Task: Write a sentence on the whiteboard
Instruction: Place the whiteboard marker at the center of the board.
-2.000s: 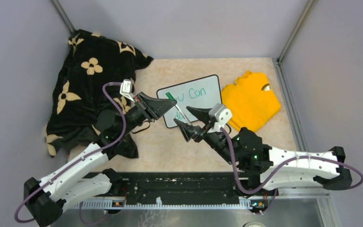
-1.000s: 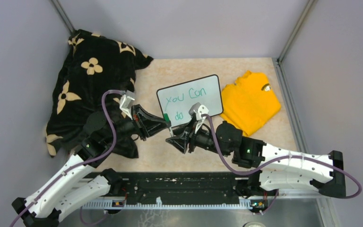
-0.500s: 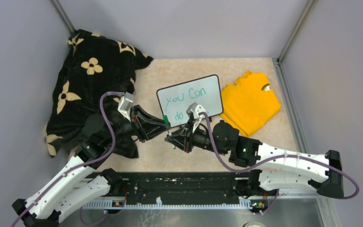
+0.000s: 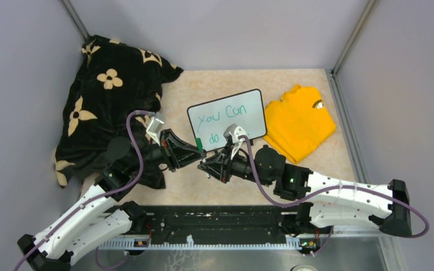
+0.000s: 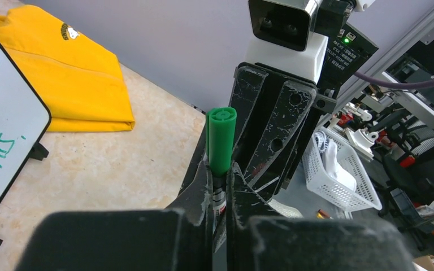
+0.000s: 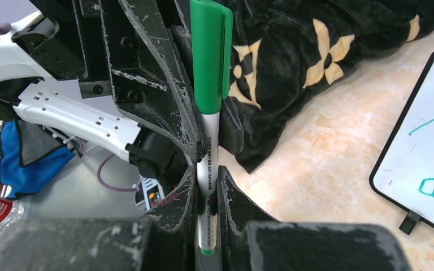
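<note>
My 2 pincers meet nose to nose above the beige stone-patterned table (image 4: 186,189), just off the near left corner of the whiteboard (image 4: 254,121). The whiteboard is a small rectangular white panel in a thin black rounded frame on little black feet. It sits near the middle of the table, turned slightly. It carries green handwriting, "you Can" on the upper line and "do" below, and my left wrist camera also catches "this." near one edge.

Between the pincers is 1 marker (image 6: 208,141), a white barrel with a green clip cap, and it is clear of the whiteboard. My right pincer (image 6: 207,186) is pressed together on the white barrel, with its 2 fingers tight against either side. My left pincer (image 5: 219,189) is drawn in to a narrow slot around the same marker just under the cap, which sticks out past my fingertips. Its fingers look to be bearing on the pen, so I take it as pinching too.

A folded bright yellow shirt (image 4: 299,121) lies just beside the whiteboard's right edge. A black plush blanket with cream flower motifs (image 4: 104,101) is heaped at the far left of the table. My left arm reaches across the blanket's near edge.
</note>
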Action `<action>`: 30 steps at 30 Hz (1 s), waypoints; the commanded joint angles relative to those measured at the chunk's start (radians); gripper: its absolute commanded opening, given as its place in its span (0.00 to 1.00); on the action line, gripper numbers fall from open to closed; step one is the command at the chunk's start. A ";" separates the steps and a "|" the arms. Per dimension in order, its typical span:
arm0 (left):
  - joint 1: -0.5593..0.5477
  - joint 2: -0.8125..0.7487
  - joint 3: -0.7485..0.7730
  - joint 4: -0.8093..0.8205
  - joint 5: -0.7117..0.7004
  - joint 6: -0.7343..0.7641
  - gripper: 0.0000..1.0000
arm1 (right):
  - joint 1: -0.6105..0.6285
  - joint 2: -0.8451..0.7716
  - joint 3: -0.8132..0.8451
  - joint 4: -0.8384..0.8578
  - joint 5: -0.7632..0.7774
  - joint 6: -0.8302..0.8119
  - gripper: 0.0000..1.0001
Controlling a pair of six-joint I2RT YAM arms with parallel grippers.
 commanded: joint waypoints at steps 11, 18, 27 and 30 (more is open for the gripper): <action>-0.003 -0.008 0.026 -0.276 -0.314 0.085 0.00 | -0.013 -0.117 -0.037 -0.112 0.199 0.001 0.37; -0.003 0.033 0.032 -0.523 -0.632 0.095 0.00 | -0.014 -0.279 -0.090 -0.334 0.518 0.049 0.51; 0.000 0.143 -0.020 -0.668 -0.794 0.043 0.00 | -0.016 -0.314 -0.102 -0.548 0.749 0.183 0.48; 0.004 0.203 -0.018 -0.680 -0.800 0.027 0.00 | -0.017 -0.297 -0.113 -0.525 0.740 0.172 0.48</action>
